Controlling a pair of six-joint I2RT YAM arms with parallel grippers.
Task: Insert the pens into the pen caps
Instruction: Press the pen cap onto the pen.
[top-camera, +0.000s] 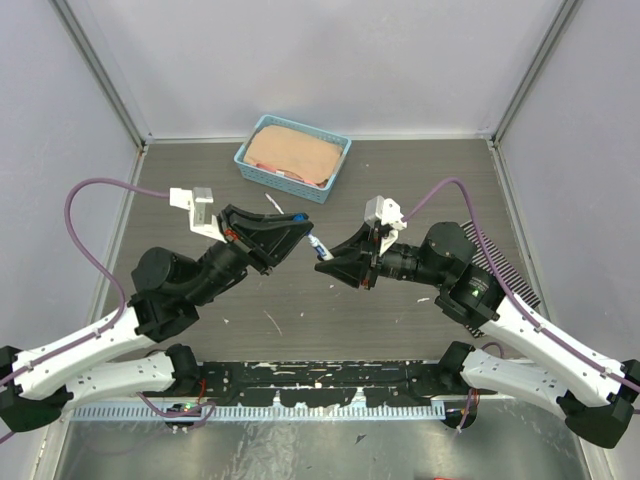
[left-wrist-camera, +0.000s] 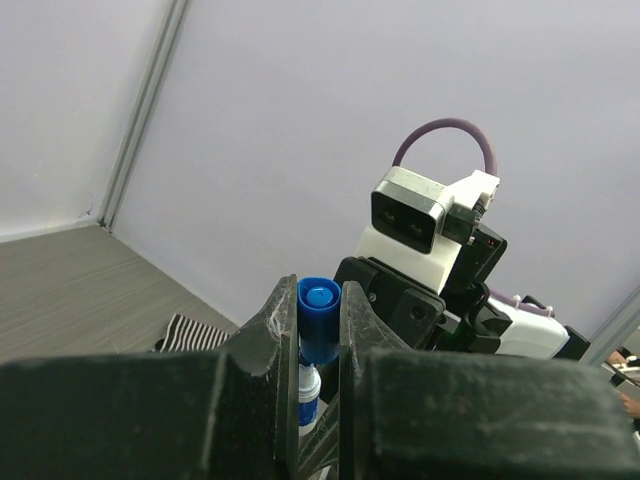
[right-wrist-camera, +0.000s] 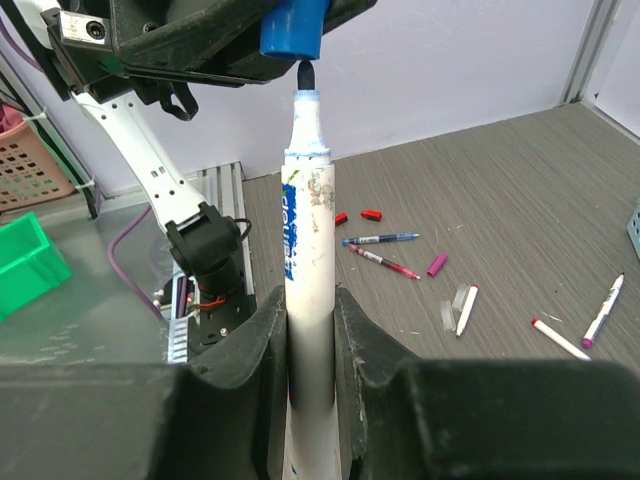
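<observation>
Two tight grips near mid-frame in the top view. Clamps a blue pen cap (left-wrist-camera: 319, 318) between the left gripper (top-camera: 296, 224) fingers, at lower centre of the left wrist view. Clamps a white marker pen (right-wrist-camera: 308, 240) with a blue tip between the right gripper (top-camera: 338, 260) fingers, upright at centre of the right wrist view. Sets the dark nib right at the cap's mouth; touching or not, cannot tell. Shows loose pens (right-wrist-camera: 381, 240) and caps (right-wrist-camera: 437, 264) on the table (right-wrist-camera: 500, 170), right of that view
</observation>
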